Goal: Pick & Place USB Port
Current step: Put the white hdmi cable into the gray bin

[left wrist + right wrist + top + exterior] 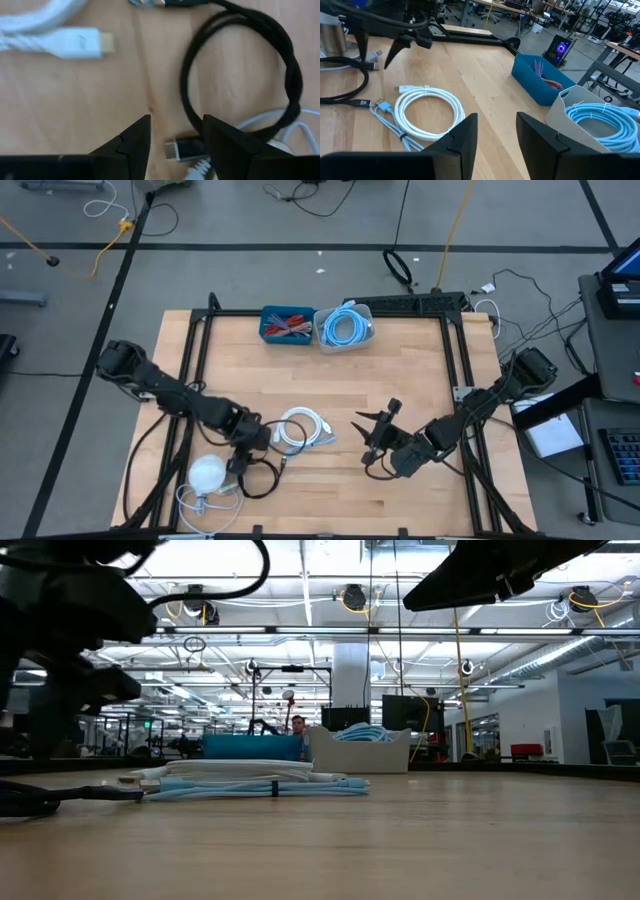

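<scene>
A black cable [258,477] lies in a loop near the table's front left. Its USB plug [178,149], with a metal end, rests flat on the wood. My left gripper [175,145] is open and points down, its fingers standing on either side of that plug without touching it; in the high view this gripper [240,460] is beside the loop. A white cable's plug [80,42] lies a little farther off. My right gripper [378,432] hovers open at centre right, and the right wrist view shows nothing between its fingers [495,135].
A white cable coil [427,112] and a light-blue cable [395,125] lie between the arms. A white round device [207,473] sits at the front left. A blue bin [287,325] and a white bin of blue cable [345,328] stand at the far edge.
</scene>
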Available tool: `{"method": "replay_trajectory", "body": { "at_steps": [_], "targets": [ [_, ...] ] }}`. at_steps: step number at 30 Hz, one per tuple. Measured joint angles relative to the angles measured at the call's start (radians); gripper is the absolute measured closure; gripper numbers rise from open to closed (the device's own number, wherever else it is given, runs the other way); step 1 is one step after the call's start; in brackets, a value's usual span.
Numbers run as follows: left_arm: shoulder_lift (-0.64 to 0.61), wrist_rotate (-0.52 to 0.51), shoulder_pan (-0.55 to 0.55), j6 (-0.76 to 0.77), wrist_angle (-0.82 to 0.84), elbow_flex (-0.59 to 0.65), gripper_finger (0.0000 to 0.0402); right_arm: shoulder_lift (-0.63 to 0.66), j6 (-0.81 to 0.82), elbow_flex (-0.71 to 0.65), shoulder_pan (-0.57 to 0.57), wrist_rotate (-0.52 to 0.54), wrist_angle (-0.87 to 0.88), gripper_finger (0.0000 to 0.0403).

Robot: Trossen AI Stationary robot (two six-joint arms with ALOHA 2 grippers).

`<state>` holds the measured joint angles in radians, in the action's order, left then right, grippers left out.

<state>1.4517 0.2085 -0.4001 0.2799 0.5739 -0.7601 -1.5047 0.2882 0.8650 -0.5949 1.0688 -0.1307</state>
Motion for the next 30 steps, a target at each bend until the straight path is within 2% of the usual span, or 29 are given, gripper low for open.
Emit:
{"method": "replay_trajectory", "body": {
  "at_steps": [12,22,30],
  "targets": [
    [0.0,-0.079,-0.075,0.104,-0.035,0.0,0.0218,0.0,0.01,0.0,0.0,0.0,0.0,0.0273],
    [0.002,-0.049,-0.107,0.114,-0.051,0.0,0.0218,0.0,0.014,0.0,0.0,0.0,0.001,0.0273],
    [0.002,-0.079,-0.114,0.125,-0.051,0.0,0.0218,0.0,0.014,0.0,0.0,0.0,0.002,0.0273]
  ]
}}
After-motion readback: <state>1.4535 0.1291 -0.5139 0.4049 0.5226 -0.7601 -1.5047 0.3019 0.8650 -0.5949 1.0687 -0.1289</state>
